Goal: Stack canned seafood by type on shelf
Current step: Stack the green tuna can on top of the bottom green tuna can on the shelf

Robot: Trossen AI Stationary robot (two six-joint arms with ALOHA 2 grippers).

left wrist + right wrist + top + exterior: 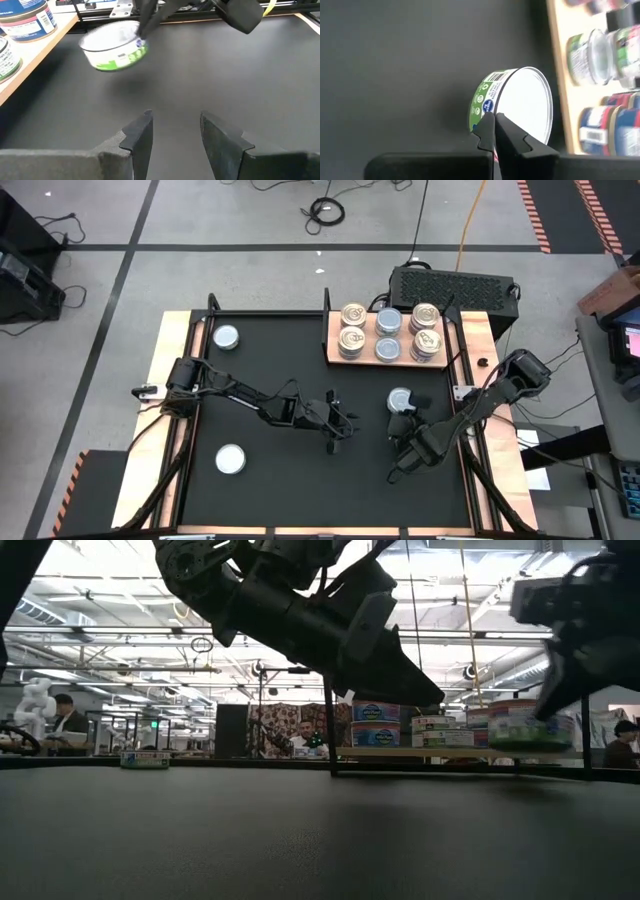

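The shelf (392, 358), a light wooden board at the table's far right, carries tins in two rows: cream-gold lids (352, 313) at either end, silvery-blue ones (388, 320) in the middle. Two silvery-blue tins lie flat on the black mat, one far left (226, 337) and one near left (231, 459). My right gripper (404, 416) is shut on a green-labelled silvery-lidded tin (401, 399) just in front of the shelf. My left gripper (336, 430) hovers open over the middle of the mat, holding nothing. My right gripper pinches the green-labelled tin at the edge of its side wall (487, 107), the two fingers (507, 132) nearly together. The fingers come down at it from above and the near side. The tin (518, 728) is lifted clear of the mat, roughly level.
Free black mat lies between the two arms and along the near edge. Upright black frame posts (327, 305) stand at the shelf's left side and the table's far corners. A black box (452, 285) sits behind the shelf. People (65, 720) show in the room beyond.
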